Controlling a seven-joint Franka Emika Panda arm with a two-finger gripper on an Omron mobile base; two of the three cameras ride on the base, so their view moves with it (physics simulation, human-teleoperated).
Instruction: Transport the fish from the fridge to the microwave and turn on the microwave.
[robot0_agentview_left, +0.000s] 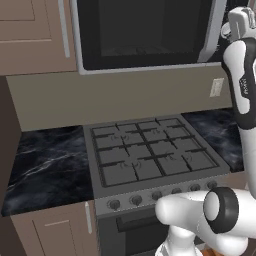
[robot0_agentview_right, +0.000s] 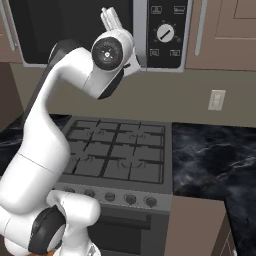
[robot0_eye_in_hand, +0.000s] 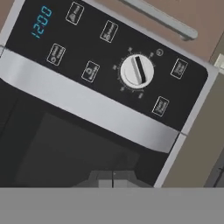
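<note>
You've got the gripper (robot0_eye_in_hand: 113, 177) pinched fully closed with nothing in it, raised in front of the microwave (robot0_agentview_left: 145, 35) near the seam between the black glass door (robot0_eye_in_hand: 57, 153) and the dark control panel (robot0_eye_in_hand: 109, 65). From the hand view you're looking right at the white round knob (robot0_eye_in_hand: 137, 71), the long silver handle (robot0_eye_in_hand: 87, 109) and a blue "12:00" readout (robot0_eye_in_hand: 42, 21). The gas stove (robot0_agentview_right: 117, 150) sits directly below, dark marble counter (robot0_agentview_right: 215, 155) either side.

arm (robot0_agentview_right: 45, 135): glossy white rounded links | joints: dark grey rings, black round caps | claw (robot0_eye_in_hand: 113, 178): small pale grey tips
</note>
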